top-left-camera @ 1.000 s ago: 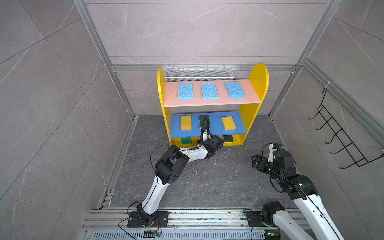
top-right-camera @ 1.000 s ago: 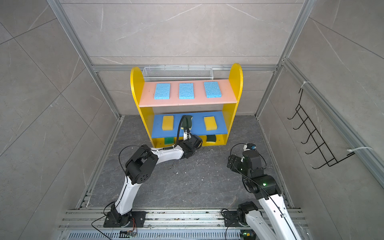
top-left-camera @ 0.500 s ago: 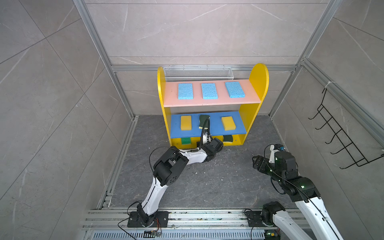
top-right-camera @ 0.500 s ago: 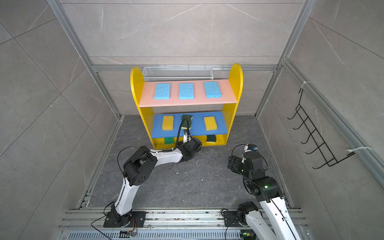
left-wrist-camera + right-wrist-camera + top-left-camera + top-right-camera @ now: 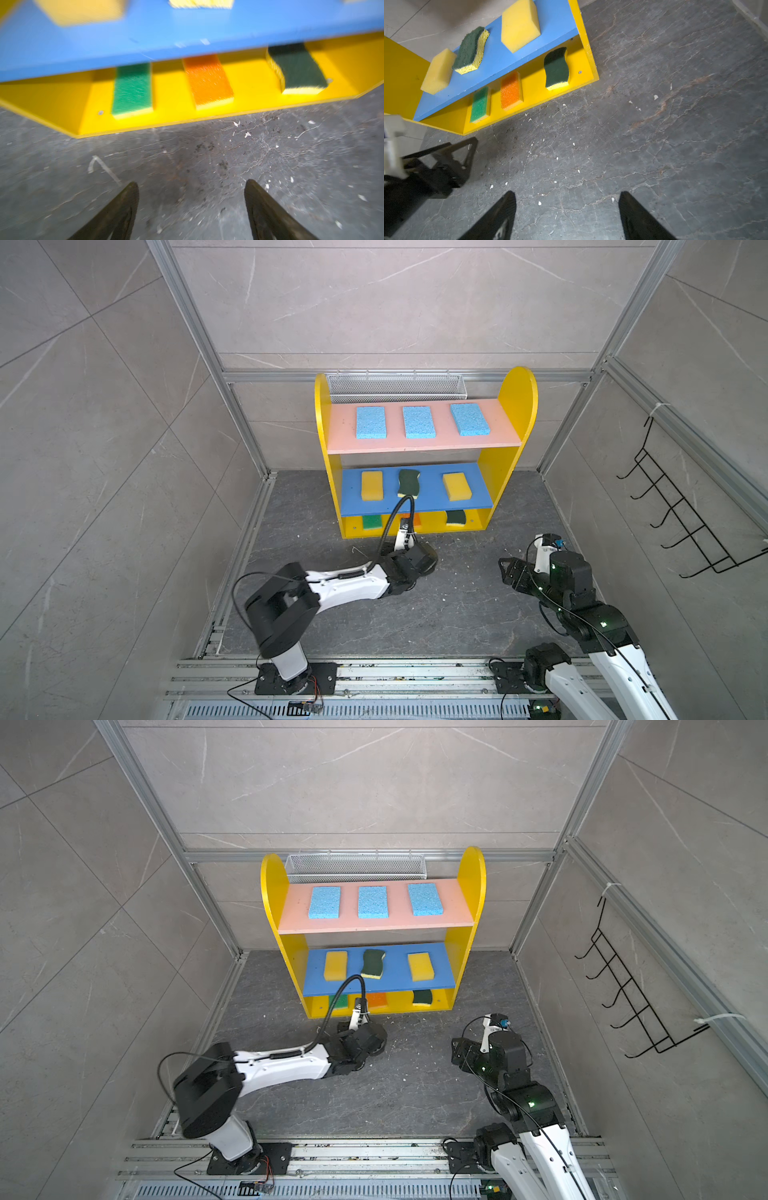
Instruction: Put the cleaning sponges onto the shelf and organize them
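Shelf (image 5: 515, 414) held all 9 sponges (image 5: 417, 421): 3 blue on pink board, 2 yellow + dk-green on blue, green/orange/dk-green on base. Risk IMO: L arm (image 5: 345, 589), stretched low just in front of base, could clip shelf on a swing & skew rows. L gripper (image 5: 191, 184) and R gripper (image 5: 566, 194) both wide, empty, over floor (image 5: 457, 614).

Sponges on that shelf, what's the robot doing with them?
The robot is tidying them away. All nine sit on the shelf: three light blue sponges on top, two yellow sponges and a dark-green sponge in the middle, a green sponge, an orange sponge and another dark-green one at the bottom. The left tool and right tool are open, holding nothing, over the floor.
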Controlling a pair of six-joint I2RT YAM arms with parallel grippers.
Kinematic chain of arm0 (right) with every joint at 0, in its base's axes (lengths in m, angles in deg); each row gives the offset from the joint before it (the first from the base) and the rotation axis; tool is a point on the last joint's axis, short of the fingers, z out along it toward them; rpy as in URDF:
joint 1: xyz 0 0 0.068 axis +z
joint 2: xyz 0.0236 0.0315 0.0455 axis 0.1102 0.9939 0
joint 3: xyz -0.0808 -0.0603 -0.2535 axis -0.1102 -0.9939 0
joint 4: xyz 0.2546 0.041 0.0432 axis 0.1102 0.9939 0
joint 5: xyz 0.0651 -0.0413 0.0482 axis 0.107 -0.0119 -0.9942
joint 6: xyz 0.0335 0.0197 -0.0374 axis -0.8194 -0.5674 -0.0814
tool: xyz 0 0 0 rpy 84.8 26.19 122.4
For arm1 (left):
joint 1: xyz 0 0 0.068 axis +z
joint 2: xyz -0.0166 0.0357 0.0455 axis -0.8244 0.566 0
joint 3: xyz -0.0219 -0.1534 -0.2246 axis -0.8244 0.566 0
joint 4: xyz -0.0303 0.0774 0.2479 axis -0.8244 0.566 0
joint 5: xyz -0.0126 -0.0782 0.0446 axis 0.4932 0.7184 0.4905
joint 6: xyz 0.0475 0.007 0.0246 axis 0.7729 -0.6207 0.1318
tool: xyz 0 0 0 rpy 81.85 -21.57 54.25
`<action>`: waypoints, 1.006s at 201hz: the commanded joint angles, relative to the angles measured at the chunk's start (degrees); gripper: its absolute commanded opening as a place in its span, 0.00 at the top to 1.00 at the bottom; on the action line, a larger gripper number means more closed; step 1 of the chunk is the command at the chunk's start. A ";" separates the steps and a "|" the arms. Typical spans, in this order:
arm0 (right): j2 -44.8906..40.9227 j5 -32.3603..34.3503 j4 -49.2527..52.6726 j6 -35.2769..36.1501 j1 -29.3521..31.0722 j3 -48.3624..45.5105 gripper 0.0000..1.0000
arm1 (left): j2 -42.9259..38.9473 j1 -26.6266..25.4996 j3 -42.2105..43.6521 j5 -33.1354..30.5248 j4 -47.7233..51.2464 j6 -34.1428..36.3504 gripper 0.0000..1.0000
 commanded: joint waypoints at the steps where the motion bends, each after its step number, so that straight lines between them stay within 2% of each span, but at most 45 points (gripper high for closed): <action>1: -1.39 -2.81 -2.25 -1.09 -0.05 -2.21 0.20 | -8.57 0.61 1.83 1.27 10.52 -3.25 0.19; 38: -1.38 -5.44 -5.94 -3.63 -0.06 -6.20 0.22 | -19.54 0.71 4.14 1.89 23.45 -7.47 0.21; 81: 1.50 -8.97 -12.17 -5.82 0.23 -9.34 0.24 | -32.86 2.12 11.00 1.74 25.95 -10.25 0.23; 110: 5.29 -10.73 -18.53 -8.16 1.72 -11.01 0.27 | -37.21 4.25 12.62 3.29 27.51 -9.56 0.27; 134: 9.46 -8.53 -22.88 -9.79 5.81 -11.51 0.31 | -38.87 6.44 13.16 5.36 28.23 -8.94 0.32; 165: 17.43 -2.35 -28.96 -11.39 14.74 -10.64 0.34 | -41.39 12.27 15.06 11.61 26.88 -8.11 0.35; 202: 29.65 -2.72 -40.82 -14.65 18.63 -9.22 0.53 | -43.82 15.19 16.50 12.95 25.75 -6.48 0.38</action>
